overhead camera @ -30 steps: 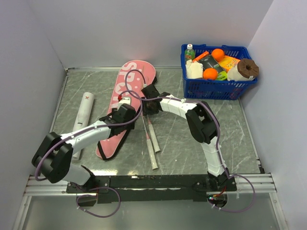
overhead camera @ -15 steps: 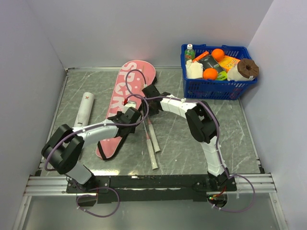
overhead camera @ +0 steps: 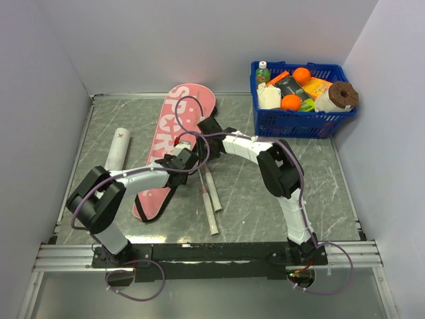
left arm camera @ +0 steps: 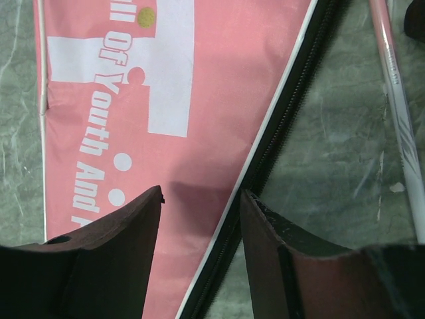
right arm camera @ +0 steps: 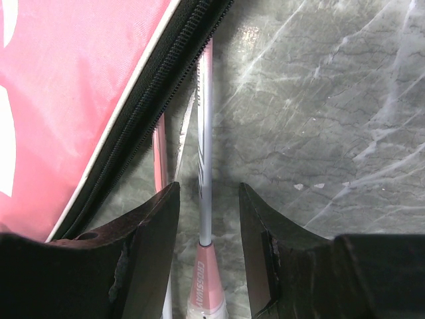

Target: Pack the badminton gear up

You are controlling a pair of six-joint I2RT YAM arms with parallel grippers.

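Only the top view shows the white tube [overhead camera: 117,151] at mid-left and the whole pink bag [overhead camera: 169,123] left of centre on the marbled grey worktop [overhead camera: 319,179]. Close up, the left end effector [left arm camera: 202,193] gapes over the bag's black zipper edge. The right end effector [right arm camera: 208,189] stands parted astride one glossy pink-and-white racket [right arm camera: 204,133] shaft.

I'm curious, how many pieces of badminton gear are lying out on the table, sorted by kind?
Rackets: 2
Pink racket bag: 1
White tube: 1
Total: 4
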